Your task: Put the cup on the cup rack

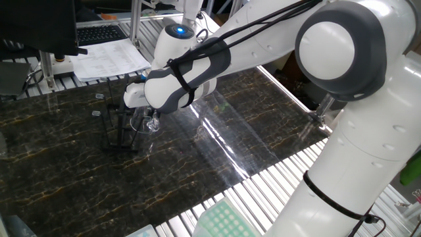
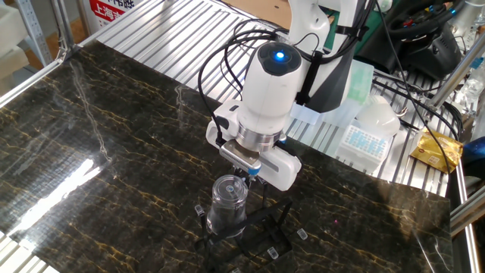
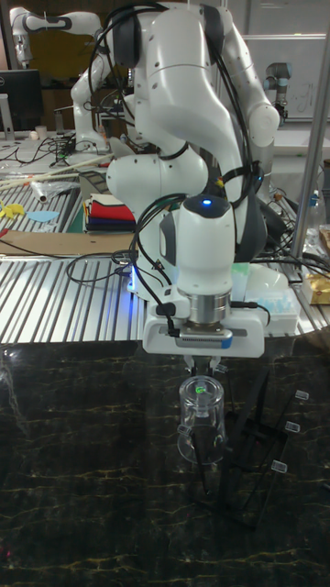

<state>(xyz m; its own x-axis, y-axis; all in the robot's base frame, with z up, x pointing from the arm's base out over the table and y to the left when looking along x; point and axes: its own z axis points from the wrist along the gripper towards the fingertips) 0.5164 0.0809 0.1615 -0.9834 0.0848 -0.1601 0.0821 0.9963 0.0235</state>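
the cup (image 2: 227,205) hangs upside down on the black cup rack (image 2: 267,227) on the dark table (image 2: 114,174). the end effector (image 3: 206,369) sits right above the cup; i cannot tell if it is holding it.

The glossy white, rounded robot arm (image 3: 197,83) has dark grey joint bands, black cables strapped along it, and a glowing blue light (image 2: 276,54) at frame centre.

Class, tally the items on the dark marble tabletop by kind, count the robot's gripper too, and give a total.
Clear glass cup: 1
Black wire cup rack: 1
Gripper: 1
Total: 3
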